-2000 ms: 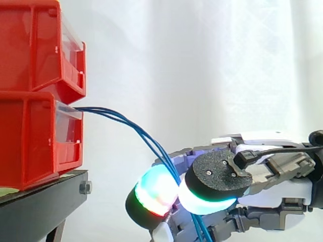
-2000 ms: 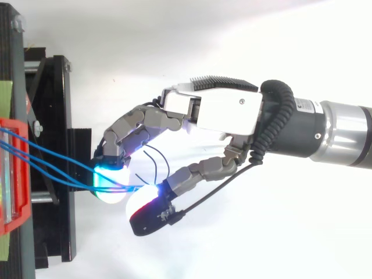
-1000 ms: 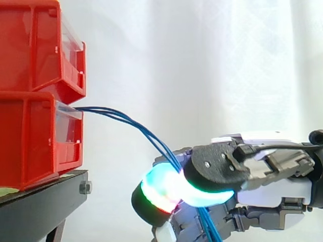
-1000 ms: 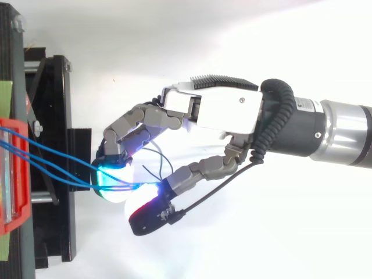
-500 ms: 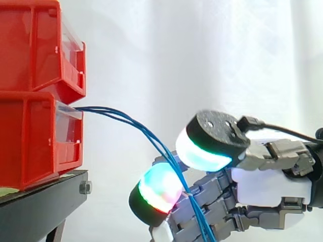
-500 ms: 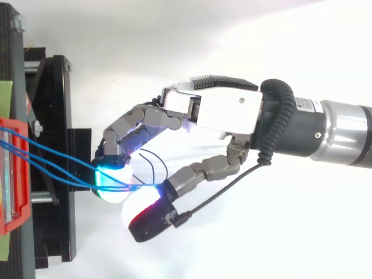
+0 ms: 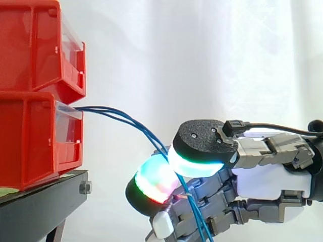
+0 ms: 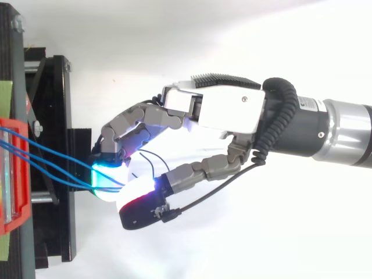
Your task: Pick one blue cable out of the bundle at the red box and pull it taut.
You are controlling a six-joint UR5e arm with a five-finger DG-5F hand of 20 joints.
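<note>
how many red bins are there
2, stacked on the black stand: the upper bin, and under it the lower bin, where the blue cables come out. More may be hidden off the left edge.

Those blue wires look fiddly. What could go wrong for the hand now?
Several blue cables run together between the hand's pads, so it may pull more than one. They hang in a slack curve; a weak pinch could let them slip. A hard pull might shift the lower red bin.

The blue cables (image 7: 101,109) run off the side view's bottom edge.
</note>
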